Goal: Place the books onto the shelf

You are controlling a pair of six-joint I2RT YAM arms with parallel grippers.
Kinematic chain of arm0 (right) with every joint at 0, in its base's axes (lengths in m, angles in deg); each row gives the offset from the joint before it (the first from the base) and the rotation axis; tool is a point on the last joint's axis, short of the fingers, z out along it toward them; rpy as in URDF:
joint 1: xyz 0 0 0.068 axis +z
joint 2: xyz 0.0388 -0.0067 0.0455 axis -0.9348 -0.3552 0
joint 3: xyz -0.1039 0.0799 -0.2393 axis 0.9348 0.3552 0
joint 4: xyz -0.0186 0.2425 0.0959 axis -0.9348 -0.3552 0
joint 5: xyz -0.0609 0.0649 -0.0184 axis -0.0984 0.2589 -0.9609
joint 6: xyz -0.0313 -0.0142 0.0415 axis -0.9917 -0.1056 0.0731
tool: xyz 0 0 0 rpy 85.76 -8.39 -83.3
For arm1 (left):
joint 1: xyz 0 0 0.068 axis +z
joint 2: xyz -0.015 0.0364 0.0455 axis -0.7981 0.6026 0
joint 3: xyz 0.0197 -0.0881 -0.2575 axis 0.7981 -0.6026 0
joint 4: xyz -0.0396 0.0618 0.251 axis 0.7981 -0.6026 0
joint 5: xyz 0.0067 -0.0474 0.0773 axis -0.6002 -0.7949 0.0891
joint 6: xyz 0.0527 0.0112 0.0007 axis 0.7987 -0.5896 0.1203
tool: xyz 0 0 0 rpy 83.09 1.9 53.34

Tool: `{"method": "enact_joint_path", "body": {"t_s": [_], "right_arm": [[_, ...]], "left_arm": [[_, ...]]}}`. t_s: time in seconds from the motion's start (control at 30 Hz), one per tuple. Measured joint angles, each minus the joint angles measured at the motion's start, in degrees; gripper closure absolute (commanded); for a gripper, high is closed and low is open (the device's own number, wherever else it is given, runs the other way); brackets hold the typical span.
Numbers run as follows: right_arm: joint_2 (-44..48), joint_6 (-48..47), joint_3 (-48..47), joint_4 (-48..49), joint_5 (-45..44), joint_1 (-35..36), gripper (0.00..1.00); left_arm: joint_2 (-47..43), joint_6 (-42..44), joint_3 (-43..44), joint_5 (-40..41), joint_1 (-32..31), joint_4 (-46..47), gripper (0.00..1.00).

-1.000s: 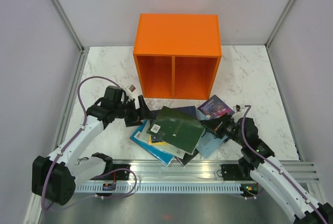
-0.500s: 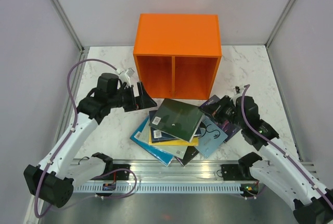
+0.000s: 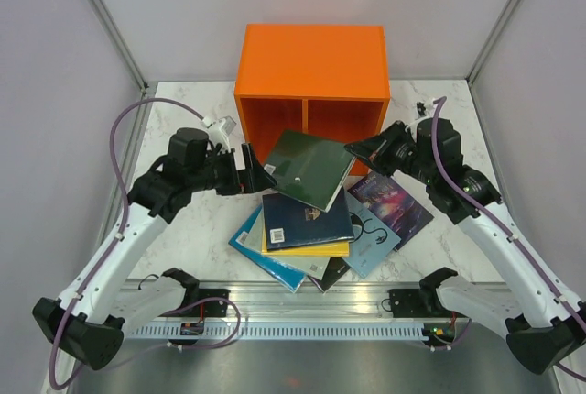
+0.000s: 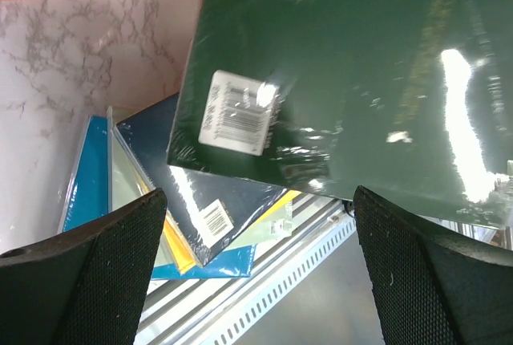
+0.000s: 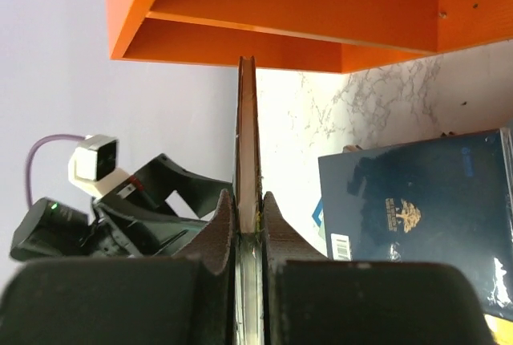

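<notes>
We see right gripper (image 3: 357, 150) clamped on the dark green book (image 3: 307, 167), raised just before the orange shelf (image 3: 311, 55), left gripper (image 3: 254, 172) spread wide and empty, nothing shelved yet, other books (image 3: 307, 222) piled on table (image 3: 183, 110).

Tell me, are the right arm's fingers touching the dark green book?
Touching. The right wrist view shows both fingers pressed against the dark green book, edge-on between them.

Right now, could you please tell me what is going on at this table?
The right tool is shut on the edge of a dark green book, holding it raised in front of the orange shelf. The left tool is open beside that book. The other books lie piled on the table.
</notes>
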Motion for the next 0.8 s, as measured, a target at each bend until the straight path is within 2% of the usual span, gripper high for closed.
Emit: {"method": "enact_joint_path", "body": {"t_s": [0.37, 0.53, 0.8], "right_arm": [[3.69, 7.69, 2.32, -2.93, -0.96, 0.0, 1.0], [5.68, 11.23, 2.58, -1.7, -1.66, 0.0, 1.0], [6.86, 16.13, 3.48, 2.01, -1.81, 0.02, 1.0]], "left_arm": [[-6.14, -0.74, 3.26, 2.93, -0.83, -0.22, 0.0], [-6.25, -16.22, 4.79, 2.4, -0.83, -0.17, 0.0], [-7.45, -30.77, 8.09, 1.75, -0.83, 0.87, 0.0]]}}
